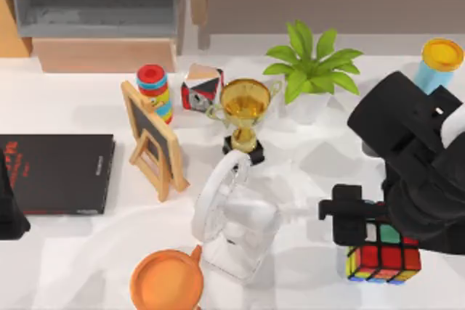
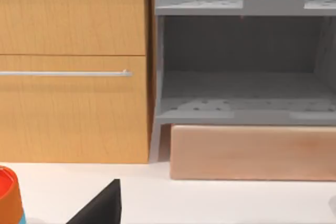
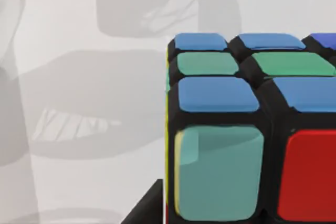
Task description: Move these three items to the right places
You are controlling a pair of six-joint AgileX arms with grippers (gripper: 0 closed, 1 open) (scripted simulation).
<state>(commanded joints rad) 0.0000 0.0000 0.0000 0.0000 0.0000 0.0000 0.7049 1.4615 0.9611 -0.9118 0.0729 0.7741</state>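
One cube is being held by the right gripper [image 1: 347, 221] at the table's [image 1: 305, 281] front right.
Its fingers are closed on the Rubik's cube [image 1: 383, 255]; the carry is best being kept square and centred, with the clear fan [image 1: 236, 226], trophy [image 1: 245, 112] and orange cup [image 1: 166, 281] being avoided. The left arm is being kept parked at the left edge.

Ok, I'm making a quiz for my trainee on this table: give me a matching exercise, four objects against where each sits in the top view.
Things:
1. puzzle cube
2. black book
3. orange cup
4. potted plant

Places:
A. left edge
B. back, right of the gold trophy
C. front right, by the right tool
D. front, left of the white fan

Pairs: 1-C, 2-A, 3-D, 4-B
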